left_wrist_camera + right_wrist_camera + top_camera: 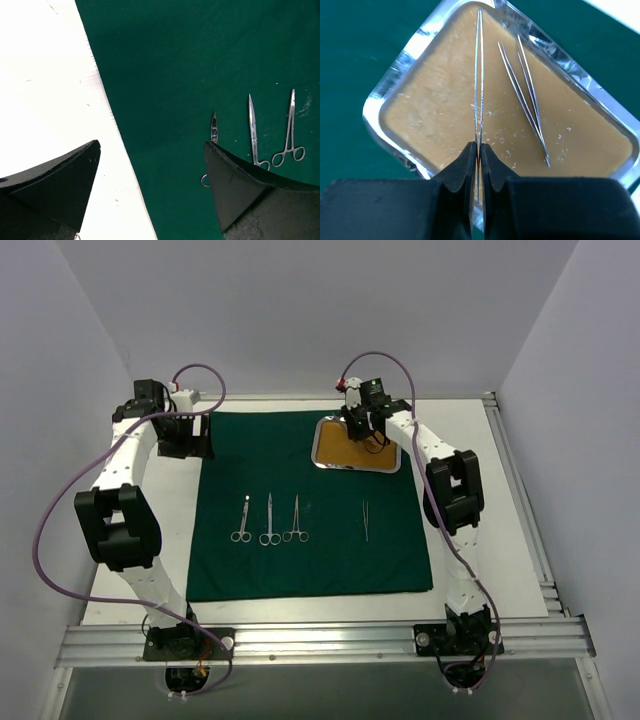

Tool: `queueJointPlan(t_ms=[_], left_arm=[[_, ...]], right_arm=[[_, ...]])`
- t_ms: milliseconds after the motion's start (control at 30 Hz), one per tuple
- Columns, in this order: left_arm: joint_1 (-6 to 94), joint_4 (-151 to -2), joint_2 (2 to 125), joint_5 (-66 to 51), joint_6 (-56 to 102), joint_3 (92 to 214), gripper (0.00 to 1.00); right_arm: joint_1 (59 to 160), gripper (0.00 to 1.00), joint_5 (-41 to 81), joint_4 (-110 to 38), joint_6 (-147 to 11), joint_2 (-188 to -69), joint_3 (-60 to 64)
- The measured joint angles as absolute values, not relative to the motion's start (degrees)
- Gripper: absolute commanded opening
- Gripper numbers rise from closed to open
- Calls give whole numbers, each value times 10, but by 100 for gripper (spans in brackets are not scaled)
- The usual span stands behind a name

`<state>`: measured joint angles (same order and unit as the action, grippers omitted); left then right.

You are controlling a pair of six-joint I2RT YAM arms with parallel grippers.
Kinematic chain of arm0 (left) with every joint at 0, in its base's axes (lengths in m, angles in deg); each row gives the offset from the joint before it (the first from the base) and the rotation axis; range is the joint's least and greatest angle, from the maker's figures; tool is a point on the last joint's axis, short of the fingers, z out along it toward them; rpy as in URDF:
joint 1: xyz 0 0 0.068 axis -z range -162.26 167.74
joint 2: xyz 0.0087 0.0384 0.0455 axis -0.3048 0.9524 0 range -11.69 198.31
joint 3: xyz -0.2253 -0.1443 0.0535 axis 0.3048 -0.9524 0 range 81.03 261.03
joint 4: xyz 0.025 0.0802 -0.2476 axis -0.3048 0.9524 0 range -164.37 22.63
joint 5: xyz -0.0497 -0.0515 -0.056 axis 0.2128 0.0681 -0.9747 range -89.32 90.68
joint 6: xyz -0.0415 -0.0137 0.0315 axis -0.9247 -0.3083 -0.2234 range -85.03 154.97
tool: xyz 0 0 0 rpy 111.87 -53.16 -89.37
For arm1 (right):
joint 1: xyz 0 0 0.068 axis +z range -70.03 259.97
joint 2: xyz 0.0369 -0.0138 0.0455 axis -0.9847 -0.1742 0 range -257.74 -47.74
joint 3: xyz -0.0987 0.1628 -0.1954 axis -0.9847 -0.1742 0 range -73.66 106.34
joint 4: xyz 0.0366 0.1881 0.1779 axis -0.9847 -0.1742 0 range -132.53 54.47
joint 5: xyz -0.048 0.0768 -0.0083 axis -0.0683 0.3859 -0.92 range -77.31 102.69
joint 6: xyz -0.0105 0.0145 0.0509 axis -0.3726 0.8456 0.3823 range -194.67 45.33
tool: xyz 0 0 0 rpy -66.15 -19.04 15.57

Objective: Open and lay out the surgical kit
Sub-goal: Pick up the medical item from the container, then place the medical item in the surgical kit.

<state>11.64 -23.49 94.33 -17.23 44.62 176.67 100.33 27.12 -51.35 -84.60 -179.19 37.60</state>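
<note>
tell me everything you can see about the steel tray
The steel tray is a shallow rounded rectangle with a shiny, creased-looking rim, lined with a tan liner flecked with pale bits. It sits flat on the far right part of the green drape. Two pairs of tweezers lie on the liner. The right gripper holds a slim silver instrument over it.

Tray [317,450] on drape [300,570], far right, three instruments [270,515] centre-left (tweezers [365,520] to their right)

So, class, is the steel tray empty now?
No, two pairs of tweezers lie on the tan liner of the tray.
</note>
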Motion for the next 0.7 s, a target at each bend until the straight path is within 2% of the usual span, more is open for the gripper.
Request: queueJointPlan(t_ms=[200,400,700], left_arm=[[116,-235,943,-178,446,1767,96],[117,-235,942,-192,446,1766,98],[119,-237,907,-210,444,1750,98]], right_arm=[[1016,0,270,-464,-812,-1710,296],[1046,0,243,-385,-744,-1589,147],[1099,0,102,-329,-616,-1390,-56]])
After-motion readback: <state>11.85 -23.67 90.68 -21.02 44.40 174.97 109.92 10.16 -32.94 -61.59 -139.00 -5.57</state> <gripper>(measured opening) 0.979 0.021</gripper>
